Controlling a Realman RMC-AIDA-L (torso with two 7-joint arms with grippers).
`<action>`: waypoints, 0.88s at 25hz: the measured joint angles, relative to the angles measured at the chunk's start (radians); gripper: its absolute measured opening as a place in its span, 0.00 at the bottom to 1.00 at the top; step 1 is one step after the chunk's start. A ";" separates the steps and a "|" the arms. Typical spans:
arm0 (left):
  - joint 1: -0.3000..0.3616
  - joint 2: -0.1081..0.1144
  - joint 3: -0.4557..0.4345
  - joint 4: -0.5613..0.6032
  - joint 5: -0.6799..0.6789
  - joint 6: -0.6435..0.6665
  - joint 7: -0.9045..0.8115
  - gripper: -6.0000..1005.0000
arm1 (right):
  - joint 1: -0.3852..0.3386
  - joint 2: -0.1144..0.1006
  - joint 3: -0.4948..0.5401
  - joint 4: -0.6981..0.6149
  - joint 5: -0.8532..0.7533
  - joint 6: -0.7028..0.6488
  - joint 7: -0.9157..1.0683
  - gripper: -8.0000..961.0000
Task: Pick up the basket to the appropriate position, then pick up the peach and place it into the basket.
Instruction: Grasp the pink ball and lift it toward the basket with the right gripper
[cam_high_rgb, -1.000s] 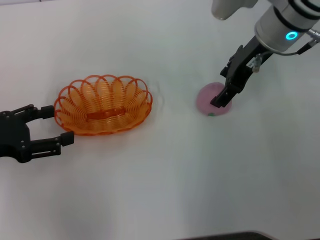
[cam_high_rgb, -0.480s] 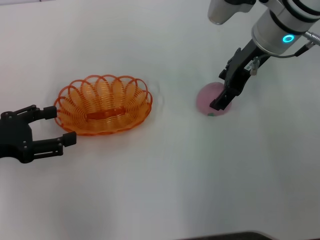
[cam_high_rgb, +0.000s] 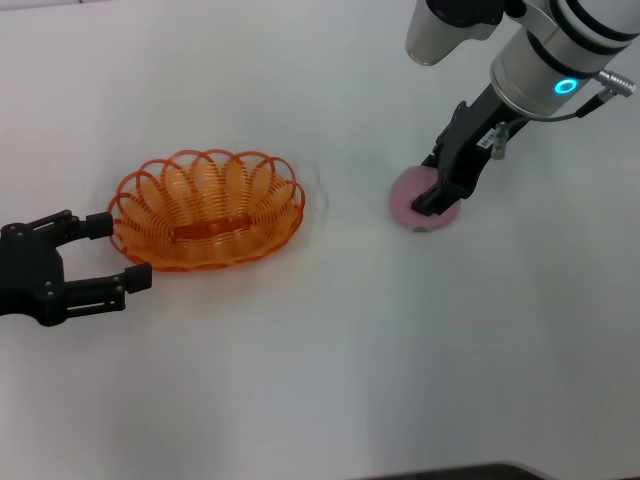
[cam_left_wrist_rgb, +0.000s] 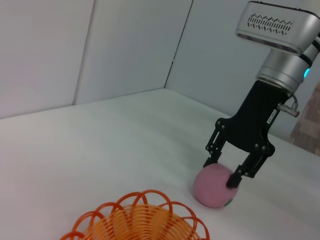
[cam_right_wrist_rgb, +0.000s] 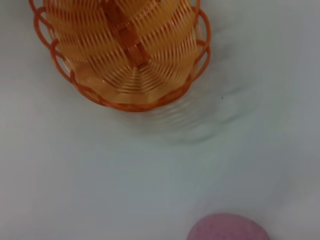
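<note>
R tool (cam_high_rgb: 432, 203) is down on the peach (cam_high_rgb: 413, 199), fingers spread narrow to either side of the fruit; from the L wrist cam both fingertips (cam_left_wrist_rgb: 233, 181) sit against the peach (cam_left_wrist_rgb: 214, 185) skin, one on each flank, tool (cam_left_wrist_rgb: 222, 172) pointing down from above. Can't tell if they're actually squeezing yet. Peach rests on the white desk (cam_high_rgb: 330, 340), directly under that tool, w/ a small green spot low on the side nearest the robot. In the R wrist cam only the top curve of the peach (cam_right_wrist_rgb: 228, 227) shows at the frame edge; that arm's own fingers aren't visible there.

Basket (cam_high_rgb: 207, 209) sits upright on the desk, well apart from the R tool, out toward the robot's L of it. It's orange looped wire, scalloped rim, w/ nothing inside. R wrist cam shows the basket (cam_right_wrist_rgb: 125, 47) from above, w/ bare desk between it and the peach. L wrist cam catches just the far rim of the basket (cam_left_wrist_rgb: 137, 222), peach beyond it.

L tool (cam_high_rgb: 118, 252) hangs just beside the basket's L end, fingers wide apart, gripping nothing. One finger is near the rim, the other sits lower by the basket's base; touching or not, can't tell.
</note>
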 joint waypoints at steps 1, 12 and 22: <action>0.000 0.000 0.000 0.000 0.000 0.000 0.000 0.90 | 0.001 0.000 -0.001 0.001 0.000 0.000 0.000 0.72; 0.000 0.000 0.001 0.000 0.003 0.000 -0.001 0.90 | 0.004 -0.001 -0.003 -0.002 -0.002 0.003 -0.002 0.31; 0.000 0.000 0.001 0.000 0.004 0.000 -0.001 0.90 | 0.005 -0.001 -0.010 -0.004 -0.005 0.000 -0.003 0.16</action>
